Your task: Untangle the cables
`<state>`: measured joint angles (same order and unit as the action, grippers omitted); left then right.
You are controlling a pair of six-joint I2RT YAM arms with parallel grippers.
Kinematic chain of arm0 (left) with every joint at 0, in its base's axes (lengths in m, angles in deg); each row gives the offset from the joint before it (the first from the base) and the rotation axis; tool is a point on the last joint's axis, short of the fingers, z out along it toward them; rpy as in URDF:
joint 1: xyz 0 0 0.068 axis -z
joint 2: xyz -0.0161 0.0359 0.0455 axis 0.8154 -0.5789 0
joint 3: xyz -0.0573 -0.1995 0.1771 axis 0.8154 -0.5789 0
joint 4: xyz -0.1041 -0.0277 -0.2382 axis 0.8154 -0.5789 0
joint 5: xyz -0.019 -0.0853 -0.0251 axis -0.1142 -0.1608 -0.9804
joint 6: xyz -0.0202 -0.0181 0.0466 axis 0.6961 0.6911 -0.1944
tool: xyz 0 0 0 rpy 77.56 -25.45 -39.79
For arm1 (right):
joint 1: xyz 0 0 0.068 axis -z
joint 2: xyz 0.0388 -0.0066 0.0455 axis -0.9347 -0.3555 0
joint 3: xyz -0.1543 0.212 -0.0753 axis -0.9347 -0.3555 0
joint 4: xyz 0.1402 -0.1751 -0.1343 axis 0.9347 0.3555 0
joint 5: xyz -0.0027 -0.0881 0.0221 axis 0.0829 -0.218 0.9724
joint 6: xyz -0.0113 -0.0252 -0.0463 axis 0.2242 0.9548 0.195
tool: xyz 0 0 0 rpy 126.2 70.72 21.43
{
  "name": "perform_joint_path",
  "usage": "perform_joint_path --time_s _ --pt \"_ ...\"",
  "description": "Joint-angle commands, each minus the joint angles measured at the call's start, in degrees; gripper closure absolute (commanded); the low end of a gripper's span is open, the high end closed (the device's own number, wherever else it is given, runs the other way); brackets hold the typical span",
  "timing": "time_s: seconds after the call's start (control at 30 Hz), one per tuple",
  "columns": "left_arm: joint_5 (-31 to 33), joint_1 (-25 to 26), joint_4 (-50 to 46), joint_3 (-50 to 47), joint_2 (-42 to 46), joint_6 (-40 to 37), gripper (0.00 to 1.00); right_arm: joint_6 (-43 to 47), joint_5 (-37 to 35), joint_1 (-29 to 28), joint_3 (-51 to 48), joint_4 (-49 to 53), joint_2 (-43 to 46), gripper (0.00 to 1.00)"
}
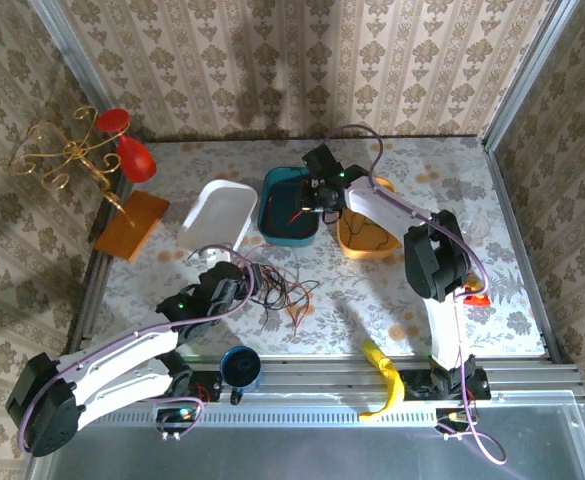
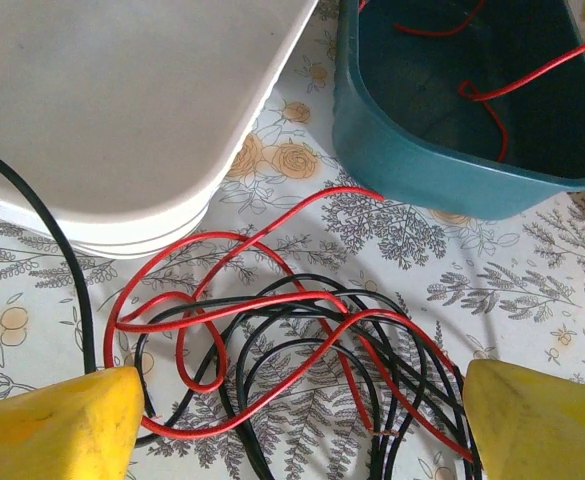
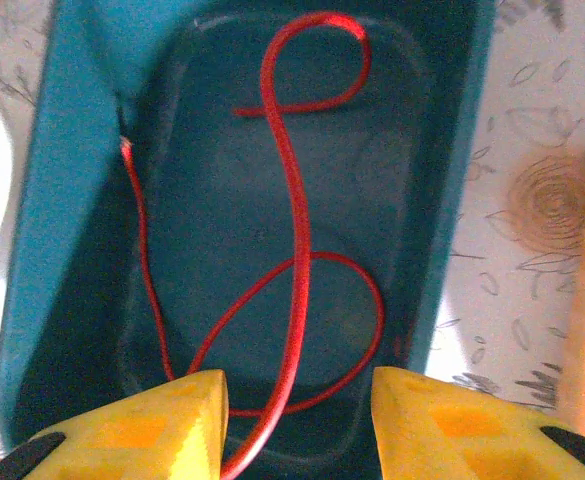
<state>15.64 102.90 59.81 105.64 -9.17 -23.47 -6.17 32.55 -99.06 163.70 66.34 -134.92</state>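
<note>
No legible text, labels, numbers or signs on anything.

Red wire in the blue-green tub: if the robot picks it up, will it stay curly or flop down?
Probably springy: the red wire is thin but keeps its curl where it rises from the tub to the right gripper, so it would likely stay curly when lifted. It looks light, being so thin. It might drag a little, since one end rests against the tub's wall.
</note>
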Motion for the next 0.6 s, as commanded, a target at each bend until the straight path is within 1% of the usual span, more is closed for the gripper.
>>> perform_joint_path --time_s 0.0,0.27,0.4,0.57 --pt "2.1 -0.5 -2.6 2.2 -0.2 1.1 0.16 2.2 -4.3 0.1 0.5 2.2 5.7 0.56" --pt "2.3 -0.7 -3.3 2.8 -0.6 0.6 0.15 4.0 -4.3 -0.1 -6.8 1.3 13.1 0.56" --pt "2.1 -0.6 -3.6 3.2 -1.3 0.7 0.15 5.9 -1.8 -1.4 -14.1 0.0 17.9 0.57" --pt "3.1 -0.6 -4.6 3.0 -2.1 2.5 0.16 9.1 1.6 -5.0 -24.3 -2.2 24.3 0.57"
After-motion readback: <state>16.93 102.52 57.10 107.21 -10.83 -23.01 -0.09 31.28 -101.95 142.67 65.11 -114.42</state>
